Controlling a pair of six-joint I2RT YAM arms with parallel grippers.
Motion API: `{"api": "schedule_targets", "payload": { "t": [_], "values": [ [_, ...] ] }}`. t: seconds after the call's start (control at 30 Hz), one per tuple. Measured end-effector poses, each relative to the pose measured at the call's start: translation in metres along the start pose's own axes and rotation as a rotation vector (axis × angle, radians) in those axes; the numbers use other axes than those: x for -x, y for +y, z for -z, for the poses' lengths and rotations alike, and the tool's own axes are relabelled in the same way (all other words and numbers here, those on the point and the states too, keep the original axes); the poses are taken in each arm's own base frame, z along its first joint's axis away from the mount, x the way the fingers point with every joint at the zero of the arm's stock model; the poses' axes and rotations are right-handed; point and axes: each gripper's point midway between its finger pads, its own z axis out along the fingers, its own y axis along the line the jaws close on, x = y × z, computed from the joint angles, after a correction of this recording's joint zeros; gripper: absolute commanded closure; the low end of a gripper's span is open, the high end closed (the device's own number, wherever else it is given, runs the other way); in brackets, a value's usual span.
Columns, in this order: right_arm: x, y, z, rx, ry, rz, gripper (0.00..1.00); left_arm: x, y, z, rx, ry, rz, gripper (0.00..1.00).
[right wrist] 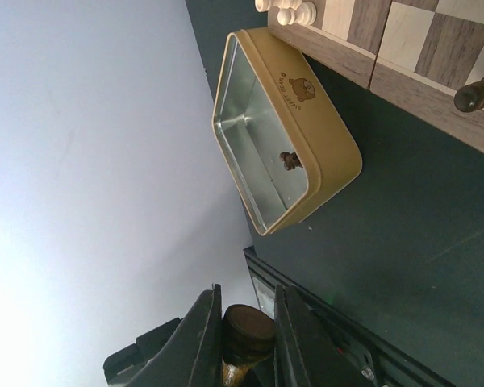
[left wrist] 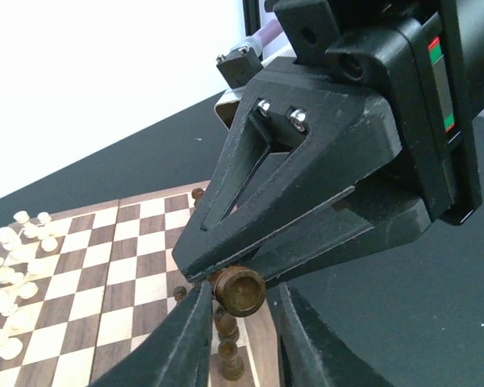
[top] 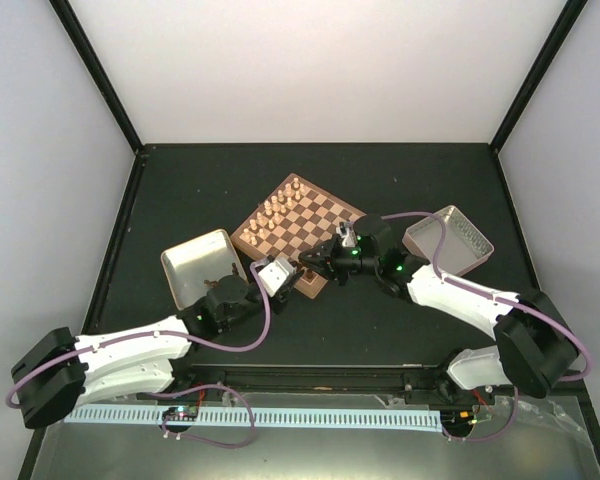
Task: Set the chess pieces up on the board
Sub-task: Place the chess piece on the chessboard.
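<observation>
The board (top: 302, 222) lies at the table's middle with cream pieces (top: 277, 208) along its far-left side. My right gripper (top: 313, 262) hovers over the board's near corner, shut on a dark brown chess piece (right wrist: 246, 330) whose round base faces the left wrist camera (left wrist: 239, 290). My left gripper (top: 292, 277) meets it there. It is open, its fingers (left wrist: 181, 343) on either side of that piece with a gap on the right. Other dark pieces (left wrist: 226, 326) stand on the board's near edge below.
A cream-sided metal tray (top: 198, 266) sits left of the board, with one dark piece (right wrist: 289, 160) inside. A second tray (top: 448, 240) sits to the board's right. Black frame posts and white walls surround the dark table.
</observation>
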Motion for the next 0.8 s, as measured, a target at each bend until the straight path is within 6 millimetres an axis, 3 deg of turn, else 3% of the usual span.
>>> {"api": "schedule_targets", "payload": {
  "t": [0.33,0.7,0.8],
  "values": [
    [-0.0001,0.0015,0.0001,0.006,0.001,0.002,0.95,0.0024,0.0043,-0.0006,0.027,-0.007,-0.016,0.79],
    [0.0010,0.0050,0.0006,0.021,0.002,-0.011,0.94,0.0084,0.0048,-0.0065,0.032,-0.009,-0.016,0.98],
    [0.0012,0.0049,0.0005,0.020,0.002,-0.013,0.86,0.0080,0.0051,-0.0065,0.034,-0.007,-0.015,0.98]
  ]
}}
